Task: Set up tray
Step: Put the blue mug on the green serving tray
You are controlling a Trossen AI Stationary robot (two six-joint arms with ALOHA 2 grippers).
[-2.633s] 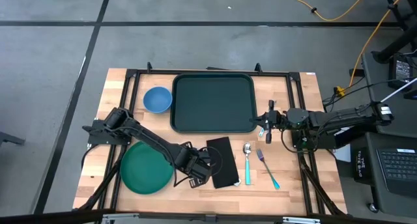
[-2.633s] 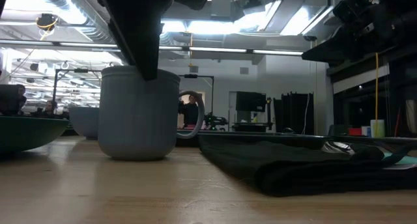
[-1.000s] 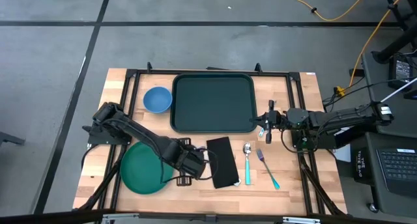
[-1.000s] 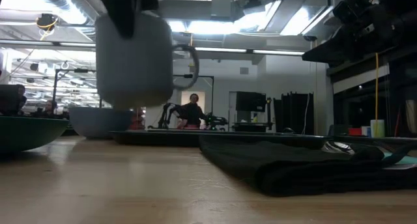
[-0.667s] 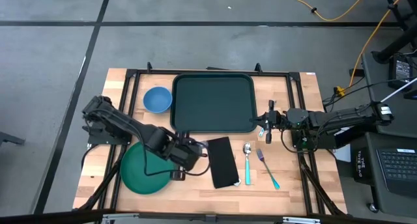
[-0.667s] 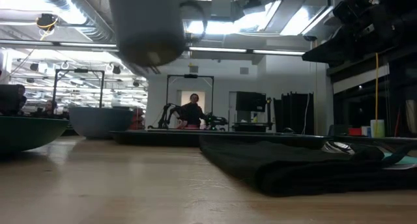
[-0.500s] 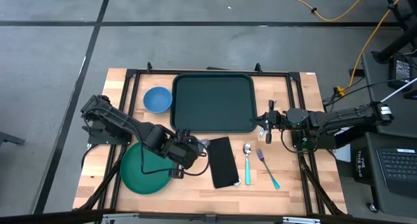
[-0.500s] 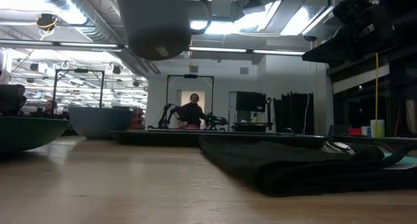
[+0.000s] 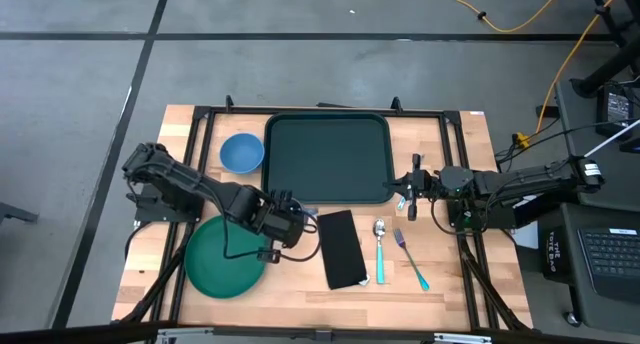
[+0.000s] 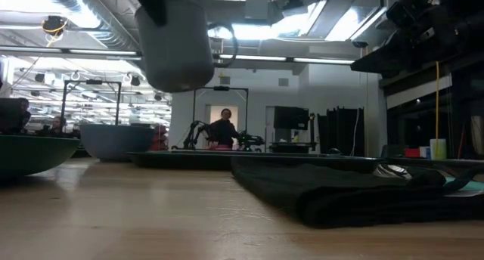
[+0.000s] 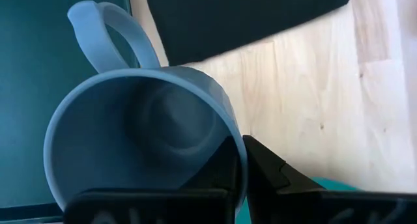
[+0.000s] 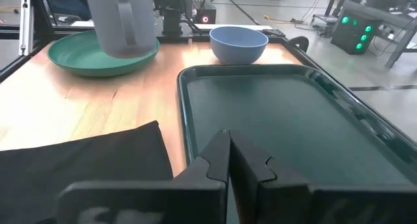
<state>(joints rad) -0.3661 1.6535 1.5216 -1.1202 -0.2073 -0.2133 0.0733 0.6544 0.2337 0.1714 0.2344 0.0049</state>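
Note:
My left gripper (image 9: 290, 224) is shut on a pale blue-grey mug (image 11: 143, 133), held in the air over the wood between the green plate (image 9: 225, 259) and the black napkin (image 9: 342, 247), near the near left corner of the dark green tray (image 9: 327, 159). The mug (image 10: 175, 44) shows high above the table in the low view, and in the right wrist view (image 12: 122, 22). My right gripper (image 9: 408, 189) is shut and empty at the tray's right edge; it also shows in its own wrist view (image 12: 228, 152). My left gripper pinches the mug's wall at the rim (image 11: 240, 165), one finger inside the mug and one outside, on the side opposite the handle (image 11: 111, 35). The fingers come from above. The mug hangs below them, lifted clear of the table, slightly tilted.
A blue bowl (image 9: 241, 153) stands left of the tray. A spoon (image 9: 380, 246) and a fork (image 9: 410, 256) lie right of the napkin. The tray's inside (image 12: 280, 113) is bare. A black frame runs along the table's edges.
My left gripper has lifted the mug higher above the table and carried it toward the far edge, nearer the tray's near left corner. The mug has tipped a little from upright. The gripper has closed on it.

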